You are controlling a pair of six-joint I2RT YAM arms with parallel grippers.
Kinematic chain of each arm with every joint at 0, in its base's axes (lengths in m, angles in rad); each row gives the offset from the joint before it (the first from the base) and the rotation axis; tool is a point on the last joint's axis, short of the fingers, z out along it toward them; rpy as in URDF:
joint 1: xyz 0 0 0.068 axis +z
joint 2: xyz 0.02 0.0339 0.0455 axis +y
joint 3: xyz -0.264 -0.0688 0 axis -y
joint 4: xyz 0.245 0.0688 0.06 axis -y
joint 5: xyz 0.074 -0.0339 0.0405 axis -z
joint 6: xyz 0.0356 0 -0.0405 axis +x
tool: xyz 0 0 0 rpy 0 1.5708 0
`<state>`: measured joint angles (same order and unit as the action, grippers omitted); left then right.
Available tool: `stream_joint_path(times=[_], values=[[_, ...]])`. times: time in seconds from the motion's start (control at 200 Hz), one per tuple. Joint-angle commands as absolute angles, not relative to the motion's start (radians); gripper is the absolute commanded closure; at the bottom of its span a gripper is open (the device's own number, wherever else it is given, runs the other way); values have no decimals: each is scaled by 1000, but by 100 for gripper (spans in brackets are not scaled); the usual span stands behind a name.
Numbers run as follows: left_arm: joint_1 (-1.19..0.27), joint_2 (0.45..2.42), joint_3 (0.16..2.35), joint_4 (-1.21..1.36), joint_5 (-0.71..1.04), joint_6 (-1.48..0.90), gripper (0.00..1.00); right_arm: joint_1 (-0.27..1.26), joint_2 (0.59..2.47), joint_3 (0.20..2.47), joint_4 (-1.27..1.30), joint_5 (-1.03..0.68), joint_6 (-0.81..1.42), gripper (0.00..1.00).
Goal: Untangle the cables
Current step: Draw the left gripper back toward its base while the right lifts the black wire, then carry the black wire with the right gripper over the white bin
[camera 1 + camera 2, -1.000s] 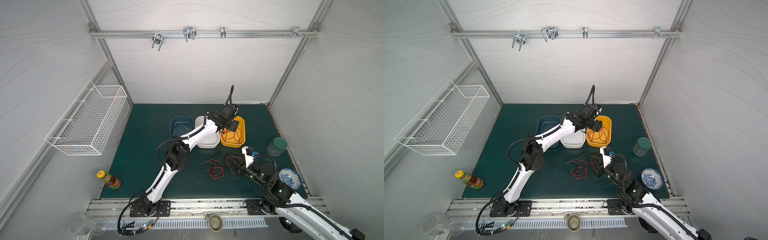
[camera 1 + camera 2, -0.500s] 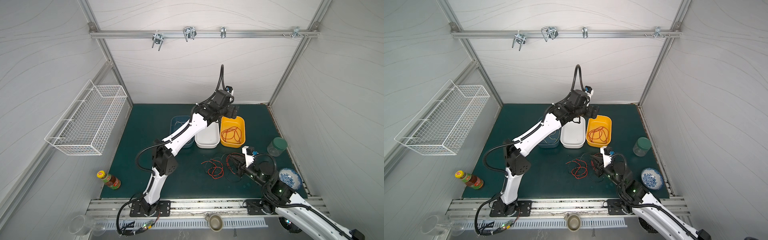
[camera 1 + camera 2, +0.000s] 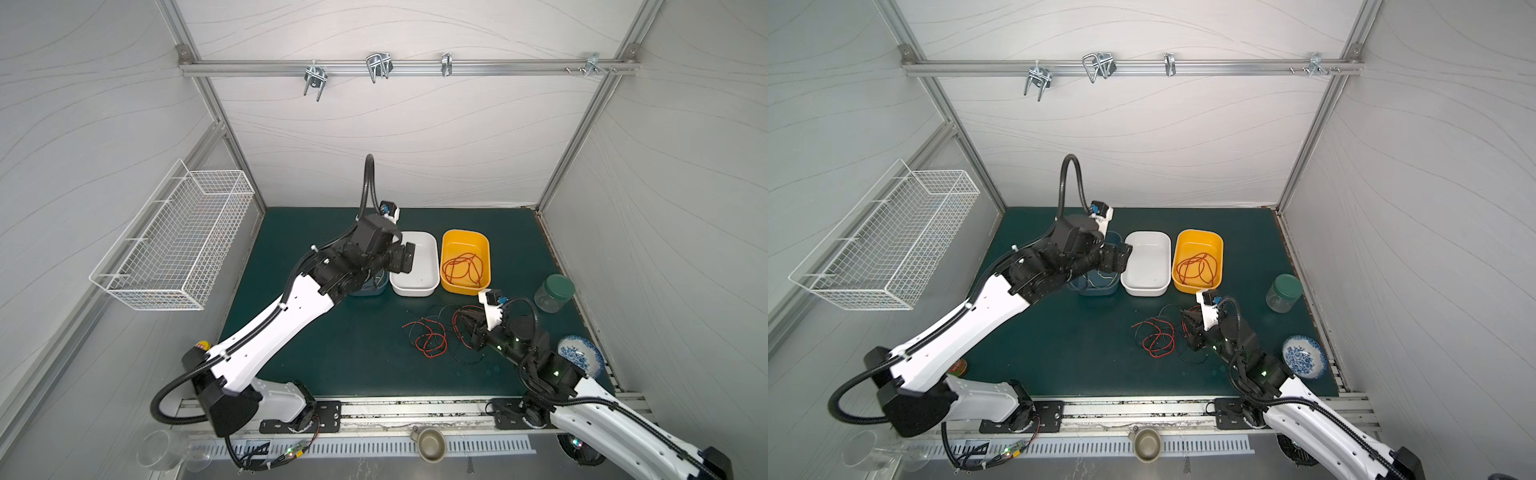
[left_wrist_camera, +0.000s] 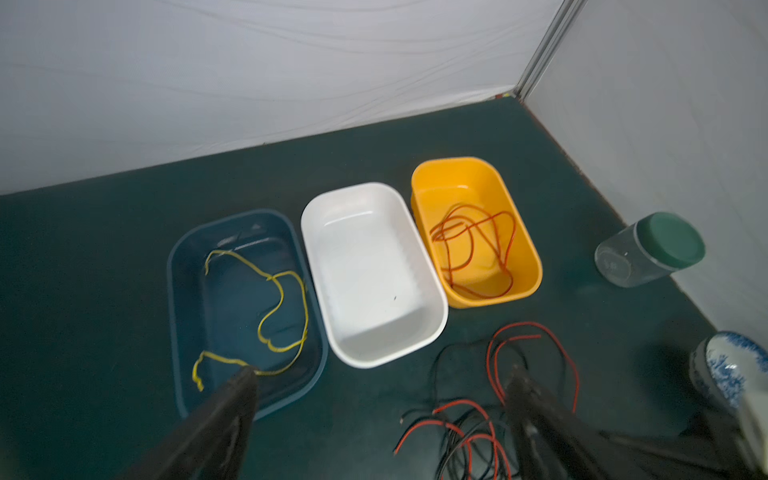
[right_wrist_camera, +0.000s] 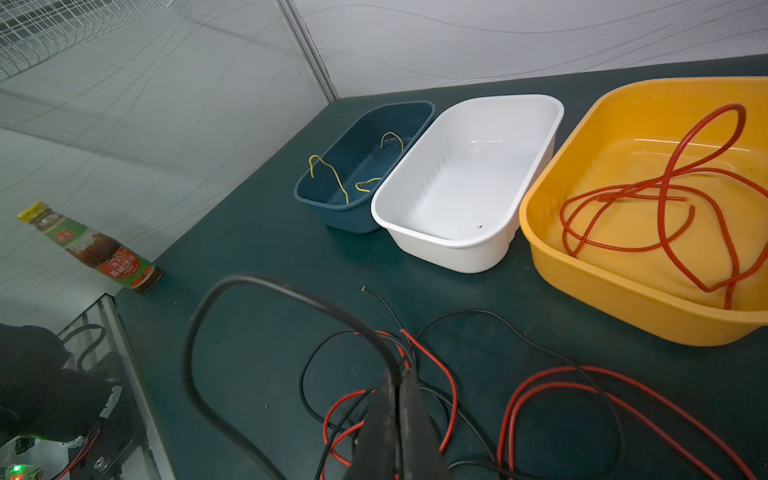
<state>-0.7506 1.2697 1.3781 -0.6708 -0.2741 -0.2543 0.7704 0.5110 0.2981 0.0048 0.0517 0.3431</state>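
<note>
top view: tangled thin red-and-black cables (image 3: 430,337) on dark green desk (image 3: 332,353), near right | left wrist: left fingers (image 4: 224,415) spread, empty; thin yellow cable (image 4: 281,293) sorted into blue plastic tray (image 4: 178,291) | right wrist: right fingers (image 5: 415,419) pinch thin black cable (image 5: 188,353), likely anchoring tangle

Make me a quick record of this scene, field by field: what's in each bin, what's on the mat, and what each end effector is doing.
blue bin: holds a yellow cable
white bin: empty
orange bin: holds a red cable, loosely looped
mat: tangled cables, red and black, in front of the bins
left end effector: open, holding nothing, raised near the blue and white bins
right end effector: shut on the tangled cables, low over the mat
status: tangle not yet separated
</note>
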Motion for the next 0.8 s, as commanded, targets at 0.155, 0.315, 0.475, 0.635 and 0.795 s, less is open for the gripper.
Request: stream_joint_path(times=[0.155, 0.315, 0.475, 0.635, 0.795], values=[[-754, 1094, 1119, -690, -319, -208, 6, 765, 590, 574, -136, 69, 300, 100], [-755, 1083, 1010, -657, -369, -190, 6, 765, 648, 700, -223, 42, 283, 100], [-762, 1100, 1016, -672, -380, -195, 8, 765, 718, 868, -317, 18, 255, 100], [-770, 1100, 1017, -681, -430, -190, 9, 767, 787, 1031, -393, -14, 240, 100], [-774, 1091, 1011, -680, -464, -189, 9, 770, 832, 1142, -446, -32, 233, 100]])
